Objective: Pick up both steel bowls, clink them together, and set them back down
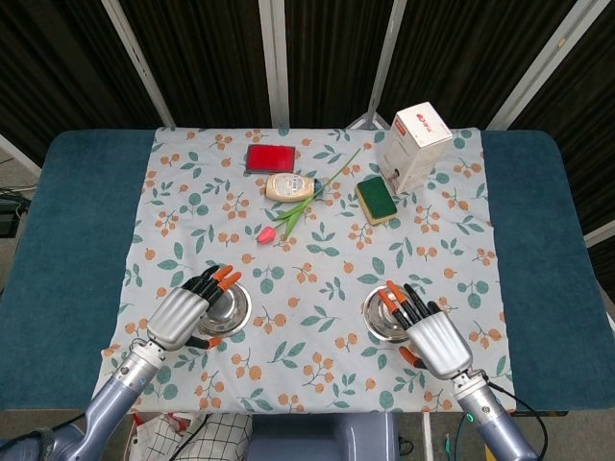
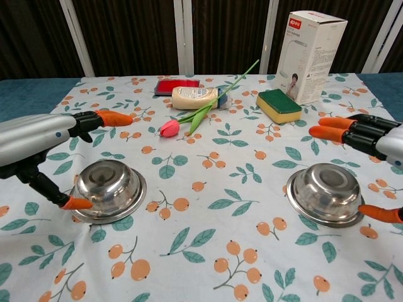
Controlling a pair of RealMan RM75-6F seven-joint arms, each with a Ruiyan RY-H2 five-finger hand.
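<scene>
Two steel bowls rest upside down on the floral cloth. The left bowl (image 1: 229,307) (image 2: 108,189) lies flat beside my left hand (image 1: 188,313) (image 2: 47,141), whose fingers are spread above and around it without touching. The right bowl (image 1: 383,314) (image 2: 326,192) lies flat in front of my right hand (image 1: 430,336) (image 2: 371,148), which hovers just over it with fingers apart and nothing in it.
At the back of the cloth lie a red case (image 1: 270,157), a cream bottle (image 1: 292,186), a pink tulip (image 1: 288,217), a green-and-yellow sponge (image 1: 378,200) and a white carton (image 1: 414,144). Blue table (image 1: 67,230) borders the cloth on both sides.
</scene>
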